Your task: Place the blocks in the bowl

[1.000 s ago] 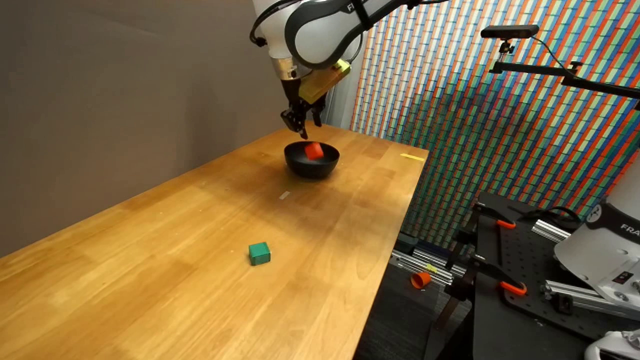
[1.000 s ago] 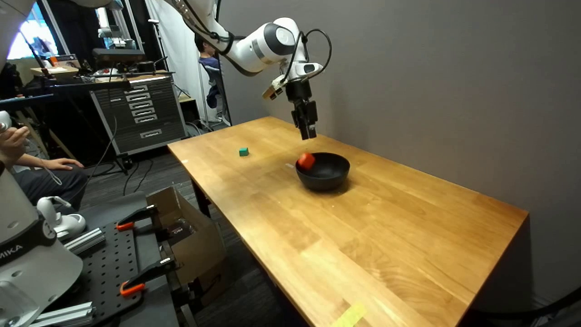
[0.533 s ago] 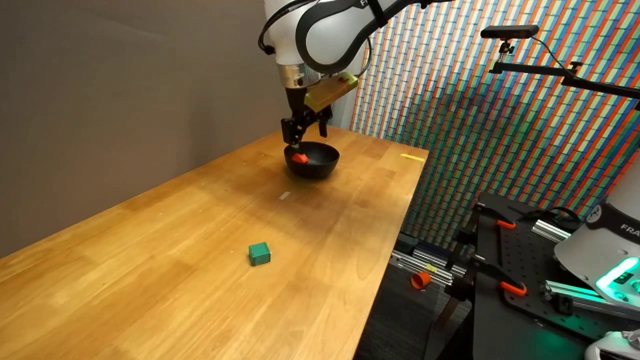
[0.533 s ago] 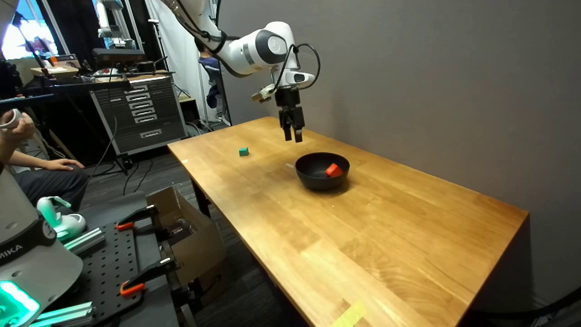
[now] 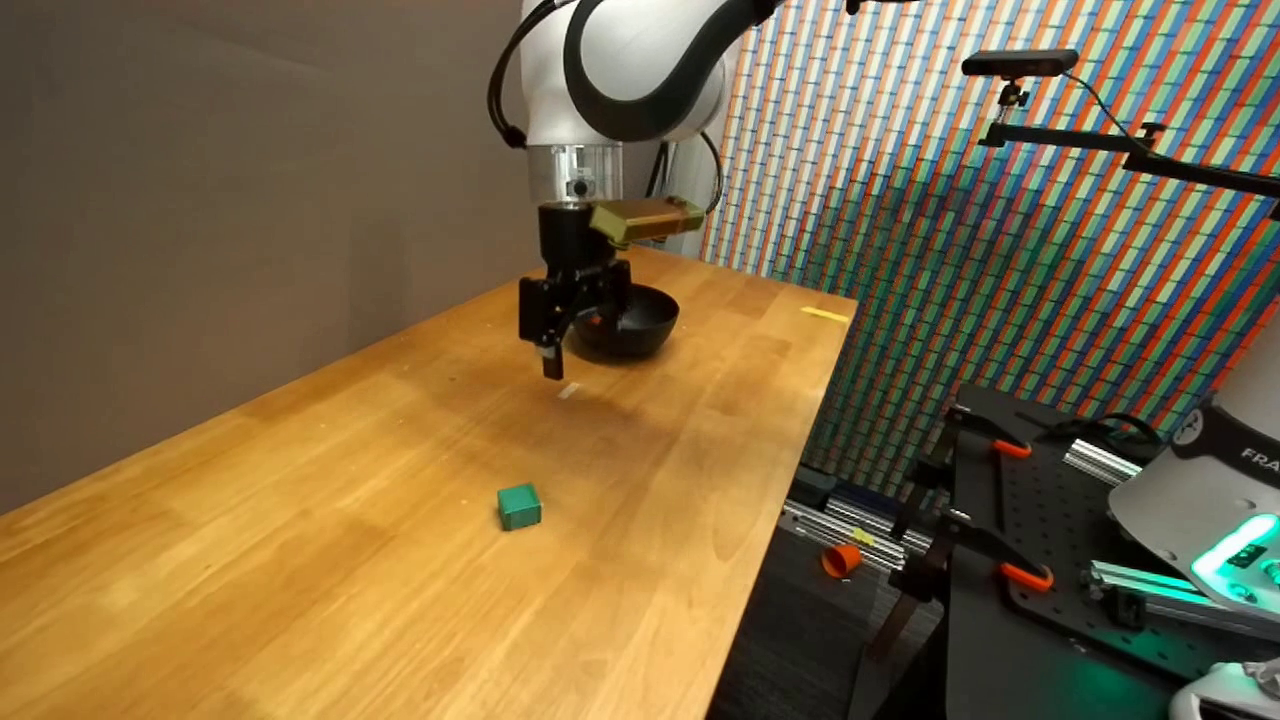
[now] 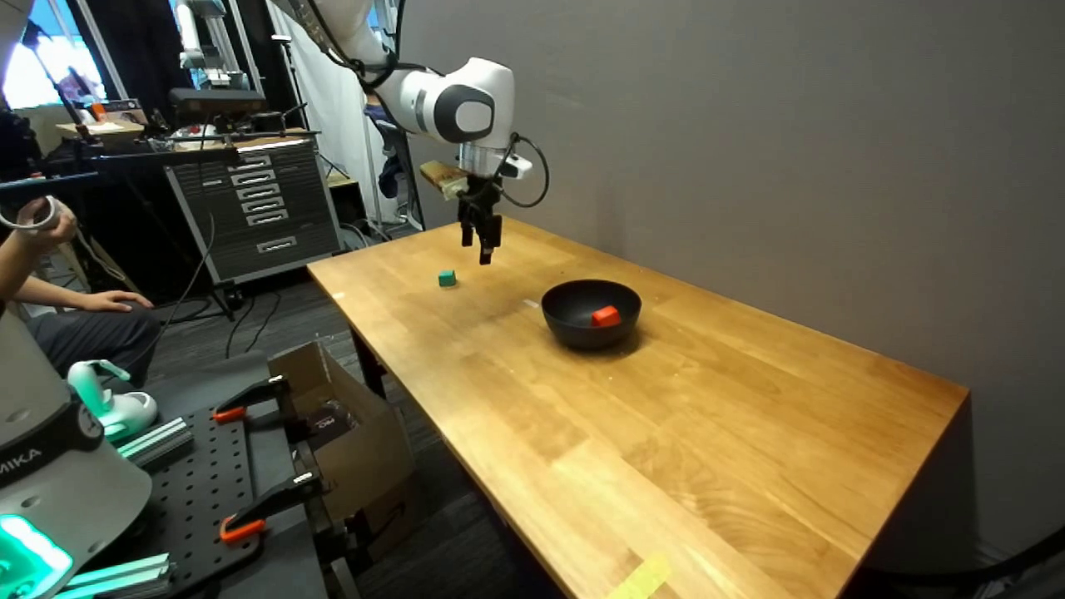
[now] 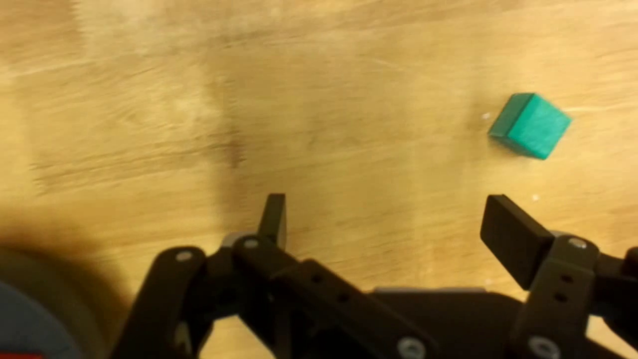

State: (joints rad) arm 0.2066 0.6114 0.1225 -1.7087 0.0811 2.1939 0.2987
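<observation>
The small green cube (image 5: 519, 507) sat flat on the pale wooden worktop (image 5: 380, 560), well apart from the round black bowl (image 6: 586, 339). The small red cube (image 6: 606, 316) lay inside that bowl, toward one side of its interior; in the wrist view only a thin strip of it showed, at the lower left, where the bowl was cut off. The black two-fingered tool (image 7: 385, 199) was in the air above the worktop, between the bowl and the green cube, its fingers (image 7: 516, 239) spread wide, with the wood showing between them. In an exterior view it stood in front of the bowl, hiding part of the rim and most of the red cube. In the wrist view the green cube lay beyond the fingers, at the upper right. Above the tool, a yellowish box-shaped piece (image 5: 645, 218) was mounted on the white and black robot arm (image 6: 474, 116). A small pale strip (image 5: 568, 391) lay on the worktop near the bowl, and a strip of yellow tape (image 6: 645, 576) lay near the worktop's edge. Along one side rose a plain grey wall (image 6: 749, 183). Farther out stood the white robot base (image 5: 1175, 510), lit with green, a grey drawer cabinet (image 6: 233, 233), a brown cardboard box (image 6: 374, 462) and a multicoloured patterned backdrop (image 5: 880, 250).
</observation>
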